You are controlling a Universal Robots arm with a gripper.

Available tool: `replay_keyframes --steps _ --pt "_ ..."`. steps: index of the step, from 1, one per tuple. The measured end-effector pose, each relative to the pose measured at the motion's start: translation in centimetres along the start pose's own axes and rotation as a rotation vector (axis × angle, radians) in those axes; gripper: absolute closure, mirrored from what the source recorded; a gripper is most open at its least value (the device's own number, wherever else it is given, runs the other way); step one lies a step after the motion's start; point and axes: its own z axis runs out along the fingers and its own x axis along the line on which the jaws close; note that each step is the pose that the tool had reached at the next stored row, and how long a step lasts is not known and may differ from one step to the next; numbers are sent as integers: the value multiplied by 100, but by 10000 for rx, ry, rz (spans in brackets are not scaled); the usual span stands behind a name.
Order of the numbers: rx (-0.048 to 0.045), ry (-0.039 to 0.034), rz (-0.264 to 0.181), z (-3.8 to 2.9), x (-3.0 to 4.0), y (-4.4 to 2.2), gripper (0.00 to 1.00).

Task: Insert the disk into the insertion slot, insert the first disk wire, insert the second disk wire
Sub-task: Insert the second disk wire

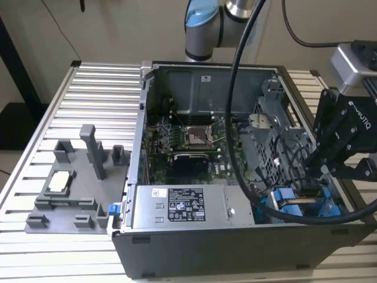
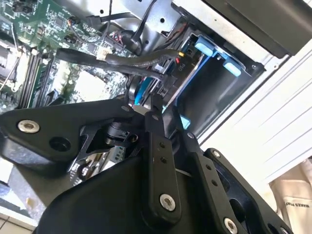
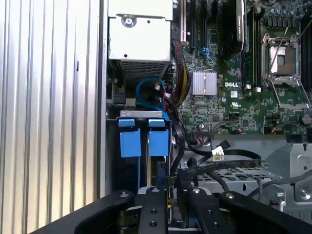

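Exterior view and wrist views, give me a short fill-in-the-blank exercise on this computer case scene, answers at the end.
1. The plastic tabs at the drive bay are coloured ____.
2. In the exterior view, the gripper hangs over the case at the view's ____ side.
3. The labelled power-supply box sits ____ the case.

Missing words: blue; right; inside

A ribbed aluminium table [image 1: 88, 88] is stretching out well away from the claw, a plain beige wall [image 1: 129, 29] is standing behind, even light falling.
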Motion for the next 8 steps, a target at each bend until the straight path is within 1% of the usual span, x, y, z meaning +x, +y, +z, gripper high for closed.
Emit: replay_keyframes --steps 1,2,8 --pt "0 -1 -1 -30 -4 3 76" --pt "0 -6 -1 -42 -4 4 76" --pt "0 -11 -2 -46 -5 4 76"
